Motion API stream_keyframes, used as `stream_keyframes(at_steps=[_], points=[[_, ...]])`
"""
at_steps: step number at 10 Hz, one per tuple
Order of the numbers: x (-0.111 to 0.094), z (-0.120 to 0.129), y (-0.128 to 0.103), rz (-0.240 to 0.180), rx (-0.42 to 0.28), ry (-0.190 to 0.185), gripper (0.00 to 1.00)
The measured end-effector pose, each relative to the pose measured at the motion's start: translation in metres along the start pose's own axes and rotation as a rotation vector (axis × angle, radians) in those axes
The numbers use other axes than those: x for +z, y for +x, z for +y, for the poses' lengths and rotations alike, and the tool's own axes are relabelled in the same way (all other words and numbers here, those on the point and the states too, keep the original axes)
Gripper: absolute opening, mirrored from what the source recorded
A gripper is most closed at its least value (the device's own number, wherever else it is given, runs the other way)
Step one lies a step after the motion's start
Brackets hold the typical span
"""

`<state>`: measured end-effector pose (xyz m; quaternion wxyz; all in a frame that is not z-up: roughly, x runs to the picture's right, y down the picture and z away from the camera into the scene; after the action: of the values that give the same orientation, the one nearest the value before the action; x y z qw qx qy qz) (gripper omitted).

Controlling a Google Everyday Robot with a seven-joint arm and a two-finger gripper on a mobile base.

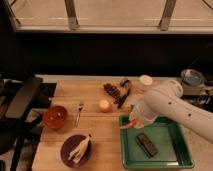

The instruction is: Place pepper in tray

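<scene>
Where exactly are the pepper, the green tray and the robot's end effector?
pepper (127,125): camera view, middle of its red body.
tray (181,163): camera view, front rim.
end effector (134,121): camera view, where it meets the pepper, over the tray's left edge.
</scene>
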<state>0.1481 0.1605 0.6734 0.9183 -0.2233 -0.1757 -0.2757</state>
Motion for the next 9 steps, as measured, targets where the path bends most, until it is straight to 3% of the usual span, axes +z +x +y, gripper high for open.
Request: stream_keyframes(at_steps=[5, 9], points=[[0.001, -0.002, 0.006, -0.005, 0.030, 0.011, 0.00], [-0.009, 0.027, 0.067, -0.014, 0.246, 0.051, 0.00]])
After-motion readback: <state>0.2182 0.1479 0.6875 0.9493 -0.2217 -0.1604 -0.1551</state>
